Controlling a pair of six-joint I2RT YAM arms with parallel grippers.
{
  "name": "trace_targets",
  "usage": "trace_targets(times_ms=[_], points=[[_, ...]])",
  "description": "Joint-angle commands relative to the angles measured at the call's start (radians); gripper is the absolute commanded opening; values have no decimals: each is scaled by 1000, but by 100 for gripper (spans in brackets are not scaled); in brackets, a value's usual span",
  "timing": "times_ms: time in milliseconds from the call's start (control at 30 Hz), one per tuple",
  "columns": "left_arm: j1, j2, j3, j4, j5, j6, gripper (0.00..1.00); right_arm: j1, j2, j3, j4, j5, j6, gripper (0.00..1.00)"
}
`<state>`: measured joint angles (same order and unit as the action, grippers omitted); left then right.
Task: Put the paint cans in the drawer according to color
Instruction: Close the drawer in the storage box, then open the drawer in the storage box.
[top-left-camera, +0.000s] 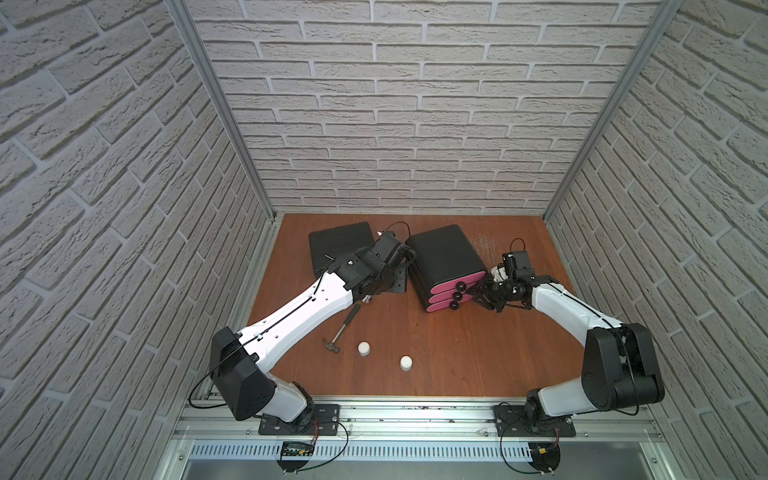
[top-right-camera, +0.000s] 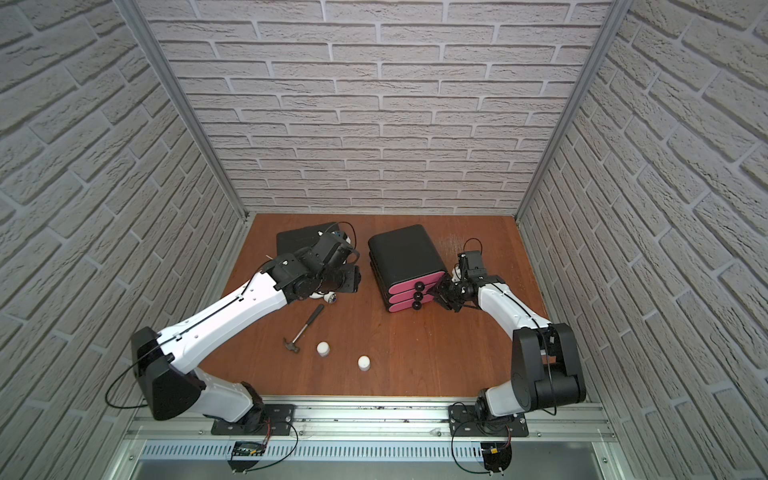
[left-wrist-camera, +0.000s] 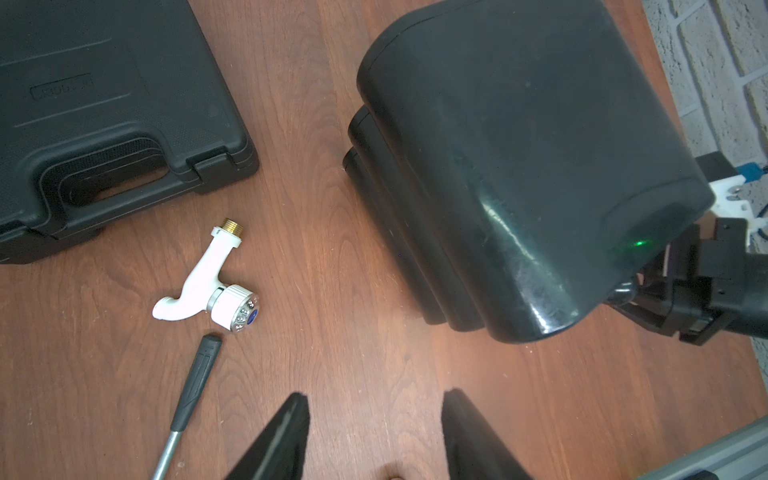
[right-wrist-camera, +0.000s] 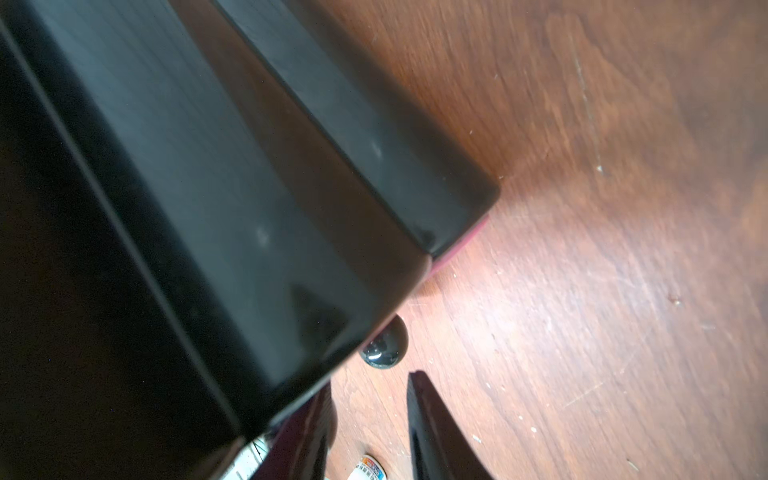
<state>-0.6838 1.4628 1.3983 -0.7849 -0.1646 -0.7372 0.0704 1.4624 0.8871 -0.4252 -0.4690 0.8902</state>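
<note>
Drawer (top-left-camera: 444, 257) shut, contents hidden, pink fronts facing near-right; right hand (right-wrist-camera: 372, 386) and left hand (left-wrist-camera: 376, 395) both released, grasping nothing

We face a small booth, brick-patterned and wood-floored.
A back wall (top-left-camera: 399, 104), a left wall (top-left-camera: 104, 166) and a right wall (top-left-camera: 685, 166) close us in, all of pale, rough brick. A metal post (top-left-camera: 222, 108) stands in each back corner. The table (top-left-camera: 478, 357) is reddish-brown wood, scuffed pale near its far right. A metal rail (top-left-camera: 415, 411) runs along its near edge, with a slotted strip (top-left-camera: 232, 451) beyond. We see soft, even light.
</note>
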Motion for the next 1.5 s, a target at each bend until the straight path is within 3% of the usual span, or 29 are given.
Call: trace_targets(times_ms=[0,267,500,633,767,933,1233,1467], points=[[12,-32,-12,11,-11,2,57,8,-74,-3,-28,39,-47,36],[28,-40,-80,86,39,-26,57,93,-228,-172,-11,112,-130,36],[42,-45,-107,114,67,-33,57,255,-394,-367,200,335,-246,40],[49,-66,-129,123,73,-40,57,288,-474,-551,495,379,-255,53],[55,-82,-151,131,78,-49,57,301,-488,-612,617,384,-305,61],[61,-89,-176,156,87,-62,57,345,-420,-649,781,362,-404,63],[70,-106,-193,164,97,-79,56,398,-179,-703,1159,462,-465,62],[78,-128,-197,153,89,-74,57,398,-73,-686,1267,481,-489,60]])
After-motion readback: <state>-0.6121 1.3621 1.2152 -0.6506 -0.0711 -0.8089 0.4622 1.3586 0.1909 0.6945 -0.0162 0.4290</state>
